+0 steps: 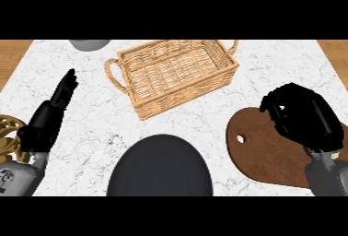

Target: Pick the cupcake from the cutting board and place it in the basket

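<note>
The wicker basket (173, 73) stands at the back middle of the marble counter, tilted a little, with nothing showing inside. The brown cutting board (262, 152) lies at the right. My right hand (302, 120) hovers over the board's far part, fingers curled down and inward. The cupcake does not show anywhere; the curled right hand hides whatever it holds. My left hand (51, 115) rests open at the left, fingers pointing up the counter, well apart from the basket.
A dark round plate (161, 168) lies at the front middle, between the arms. A grey bowl (89, 44) peeks in at the back left edge. A golden wire object (8, 133) sits at the far left beside the left forearm.
</note>
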You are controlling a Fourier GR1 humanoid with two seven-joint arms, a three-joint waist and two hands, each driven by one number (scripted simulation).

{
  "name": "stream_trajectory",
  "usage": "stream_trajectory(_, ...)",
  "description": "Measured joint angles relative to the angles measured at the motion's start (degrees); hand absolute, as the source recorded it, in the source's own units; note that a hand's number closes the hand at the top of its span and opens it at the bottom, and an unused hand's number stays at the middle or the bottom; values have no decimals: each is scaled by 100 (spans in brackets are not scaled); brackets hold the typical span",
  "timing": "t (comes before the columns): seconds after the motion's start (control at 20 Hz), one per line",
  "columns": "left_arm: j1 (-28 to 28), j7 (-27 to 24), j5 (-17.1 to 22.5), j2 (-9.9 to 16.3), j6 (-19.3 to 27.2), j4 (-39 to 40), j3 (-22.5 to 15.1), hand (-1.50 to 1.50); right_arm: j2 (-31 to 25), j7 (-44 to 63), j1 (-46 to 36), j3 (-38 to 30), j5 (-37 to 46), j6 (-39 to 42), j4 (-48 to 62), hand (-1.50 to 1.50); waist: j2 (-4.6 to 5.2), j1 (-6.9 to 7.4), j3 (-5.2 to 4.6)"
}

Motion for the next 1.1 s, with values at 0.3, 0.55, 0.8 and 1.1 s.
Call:
stream_trajectory(0.3, 50, 50, -60, 161, -227, -157, 196, 0, 201, 179, 326, 636, 1284, -894, -849, -150, -7, 28, -35)
stream_trajectory(0.55, 84, 89, -85, 159, -240, -177, 201, 0, -1074, 1085, -65, 346, 2423, -1017, -1093, -150, -28, -3, -66)
stream_trajectory(0.8, 64, 77, -134, 171, -258, -175, 204, 0, -2704, 2033, -465, 277, 2878, 83, -1063, -150, -16, 34, -80)
stream_trajectory(1.1, -81, 145, -114, 170, -358, -153, 236, 0, -4185, 2615, -948, 413, 2235, 2154, -917, -150, 14, 102, -73)
